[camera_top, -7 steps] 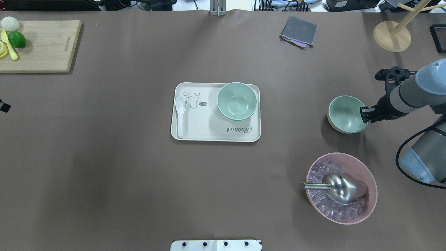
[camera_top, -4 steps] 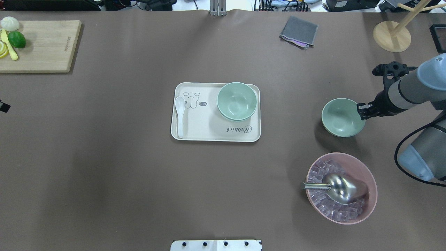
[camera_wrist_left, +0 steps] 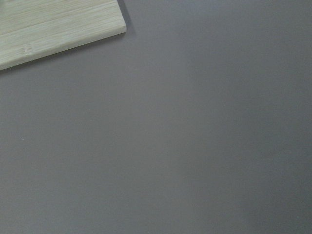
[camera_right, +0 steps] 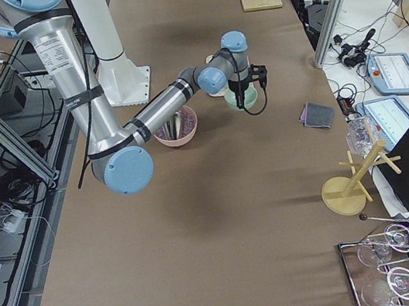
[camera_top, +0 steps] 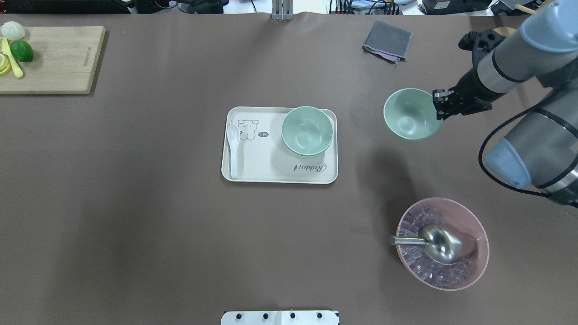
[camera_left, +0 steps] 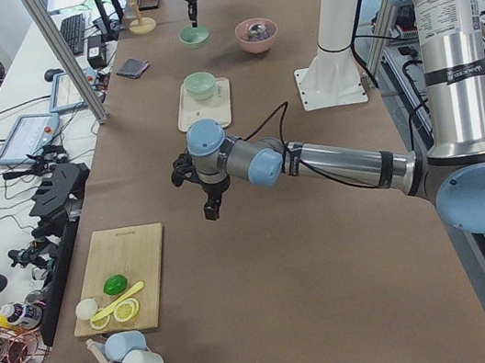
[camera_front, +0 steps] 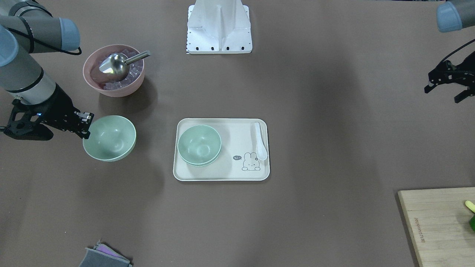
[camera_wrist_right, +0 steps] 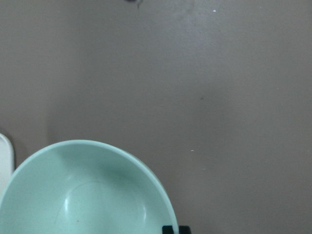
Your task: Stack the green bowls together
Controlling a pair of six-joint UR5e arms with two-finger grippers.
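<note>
Reaching in from the three o'clock edge of the overhead view with the right arm, elbow bent, forearm angling toward ten o'clock. Pinching the right gripper [camera_top: 440, 107] tight on the three o'clock rim of the lifted green bowl [camera_top: 410, 113]. Holding it mouth up, clear of the table [camera_top: 135, 225], and casting a shadow toward six o'clock. Hanging it at about three o'clock from the tray [camera_top: 271, 174], well apart from it. Hanging the left gripper [camera_front: 441, 94] fingers-down over bare table near the cutting board [camera_top: 58, 63], fingers spread, gripping nothing.

Working over a plain brown matte table cover. Showing, in the side views, benches with cables, tablets and screens along the operators' side.

Seating the nested green bowls [camera_top: 307, 131], one inside the other, in the tray's one o'clock corner. Sharing that tray with a white spoon [camera_top: 233, 149] along its nine o'clock edge. Showing bare table between the lifted green bowl and the tray. Placing the pink bowl [camera_top: 481, 225], with ice cubes [camera_top: 424, 271] and a metal scoop [camera_top: 445, 243], at six o'clock from the lifted green bowl. Placing a folded grey cloth [camera_top: 387, 41] at twelve o'clock from it. Setting a lime [camera_top: 21, 51] on the cutting board, at the overhead view's ten o'clock corner.
</note>
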